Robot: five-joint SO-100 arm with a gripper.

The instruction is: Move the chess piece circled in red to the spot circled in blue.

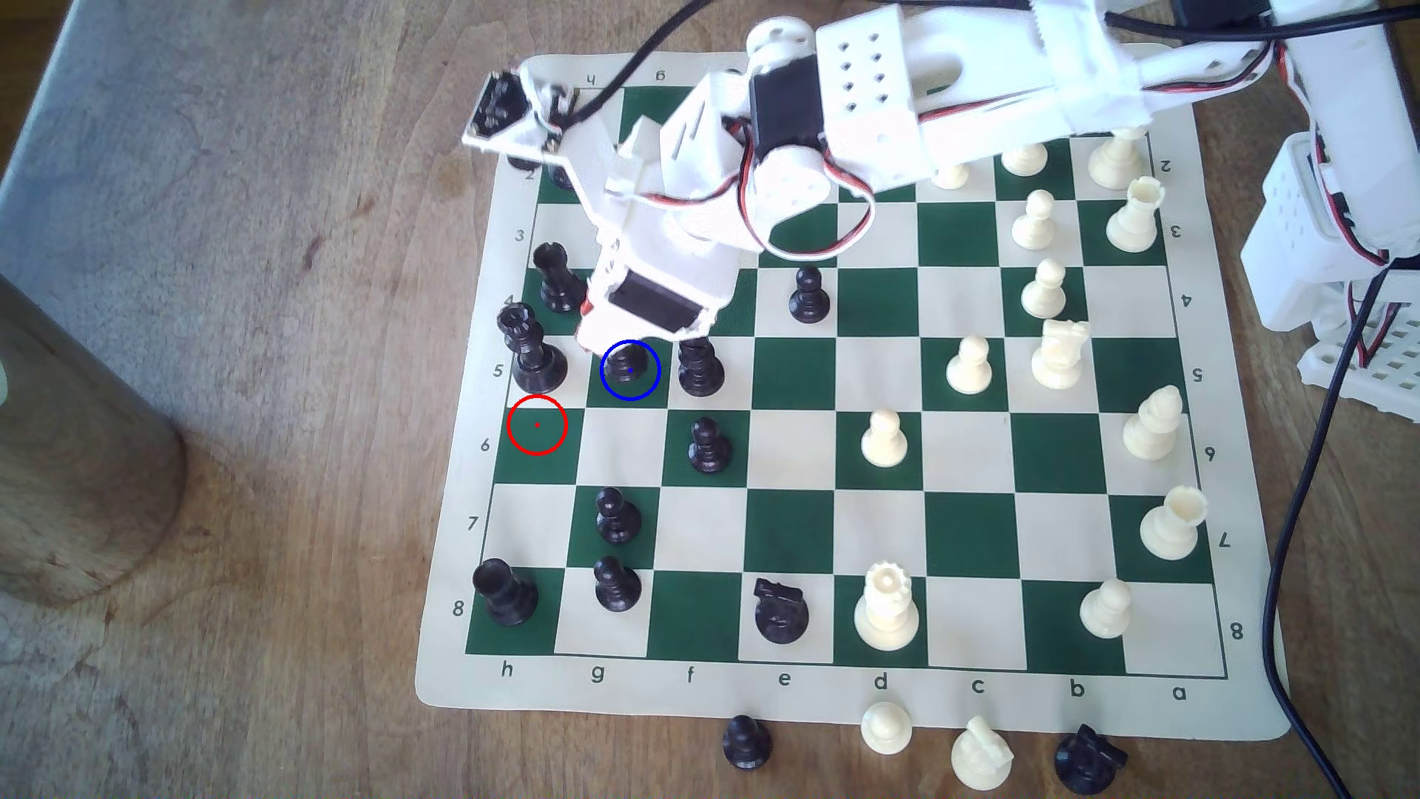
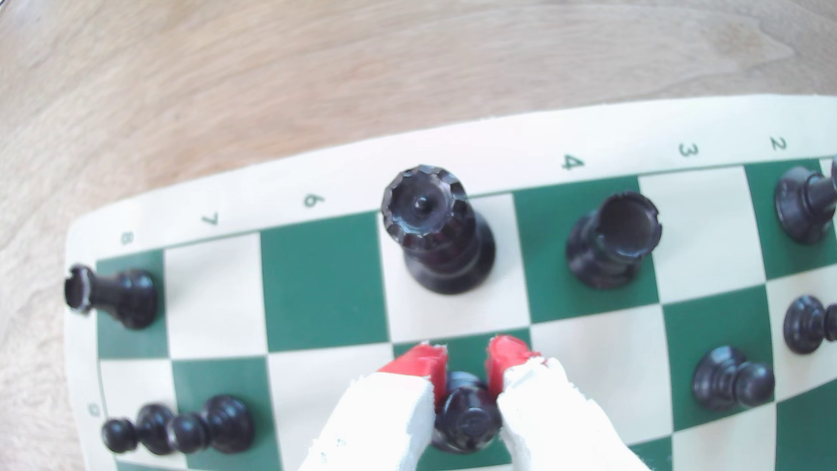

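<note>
On the cream-and-green chess mat we see our white arm's gripper, red-tipped jaws pinching the black bishop upright on the blue-ringed green square, apparently for release, the red-ringed square vacated.

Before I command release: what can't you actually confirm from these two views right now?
- Exterior view: the gripper body covers the upper part of the bishop in the blue ring.
- Wrist view: the bishop base is hidden under its own head; touchdown unclear.
- Wrist view: finger contact with the bishop is blurred.
</note>
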